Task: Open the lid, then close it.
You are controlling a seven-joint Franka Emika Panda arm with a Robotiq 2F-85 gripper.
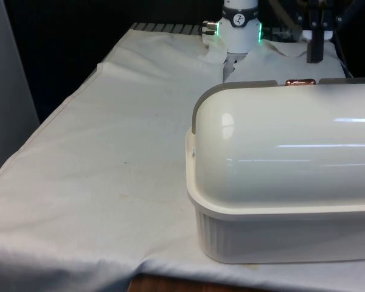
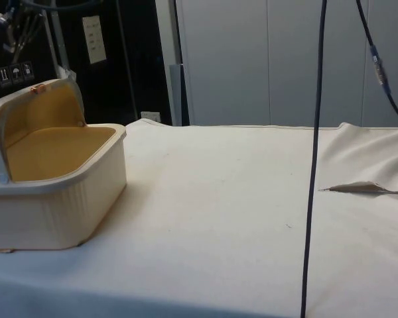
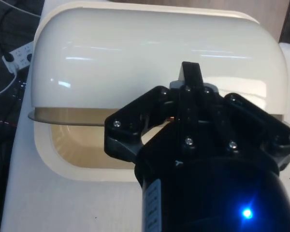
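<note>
Sitting lower right of the front view, the cream bread box [image 1: 280,201] shows its ribbed base, domed roll-top lid [image 1: 280,140] rolled back, so opening looks done and closing remains. Lid is probably light, stiff, glossy plastic, likely slippery; best hold is the copper handle [image 1: 300,81] on its grey front edge. Side view, left: interior open. Farther back, upper right of the front view, the black gripper [image 1: 316,52] hangs above the handle, touching nothing; jaw width: cannot tell.
</note>
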